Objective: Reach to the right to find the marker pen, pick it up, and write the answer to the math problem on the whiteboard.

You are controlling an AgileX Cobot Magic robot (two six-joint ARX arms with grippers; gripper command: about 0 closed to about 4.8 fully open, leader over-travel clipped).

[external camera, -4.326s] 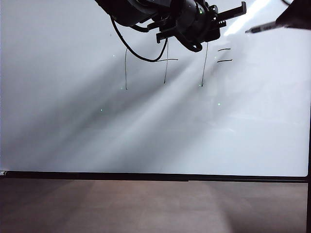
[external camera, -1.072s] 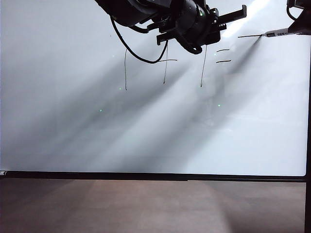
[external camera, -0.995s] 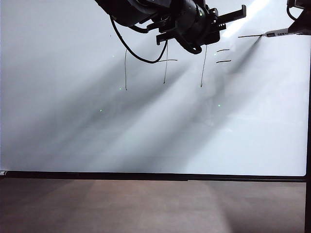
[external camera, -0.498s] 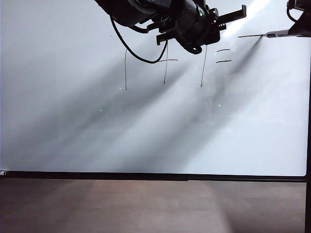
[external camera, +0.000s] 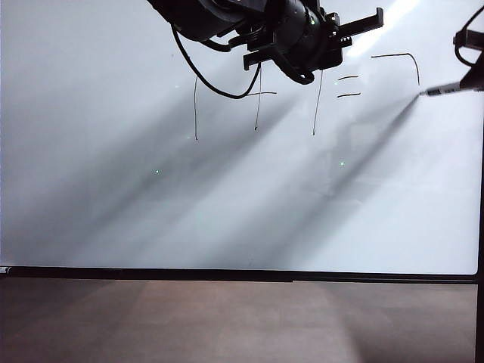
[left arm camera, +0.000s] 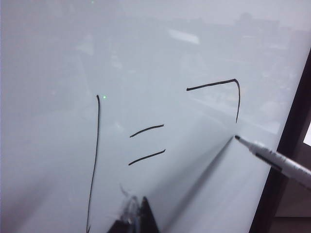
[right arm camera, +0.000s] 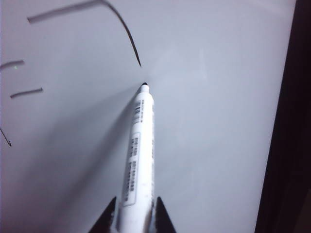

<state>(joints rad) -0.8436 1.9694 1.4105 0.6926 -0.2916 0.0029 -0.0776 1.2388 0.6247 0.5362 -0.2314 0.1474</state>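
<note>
The whiteboard (external camera: 227, 204) fills the exterior view. The math problem (external camera: 259, 94) reads one plus one, then two dashes (left arm camera: 146, 143). To their right the answer (external camera: 401, 57) is a level top bar with a downstroke at its right end (left arm camera: 218, 83). My right gripper (right arm camera: 136, 216) is shut on the marker pen (right arm camera: 138, 155) at the board's right edge (external camera: 442, 90). The pen's dark tip sits just below the downstroke's end, where its shadow meets it. My left gripper (left arm camera: 137, 213) hangs over the board near the second one, its tips together and empty.
A thin black frame runs along the board's bottom (external camera: 242, 274) and right side (external camera: 480, 189). A brown surface (external camera: 227, 325) lies in front of it. The left arm (external camera: 227, 19) and its cable loop cover the tops of the written strokes.
The marker pen has moved down from the right end of the top bar, leaving a new downstroke. The left arm has not moved.
</note>
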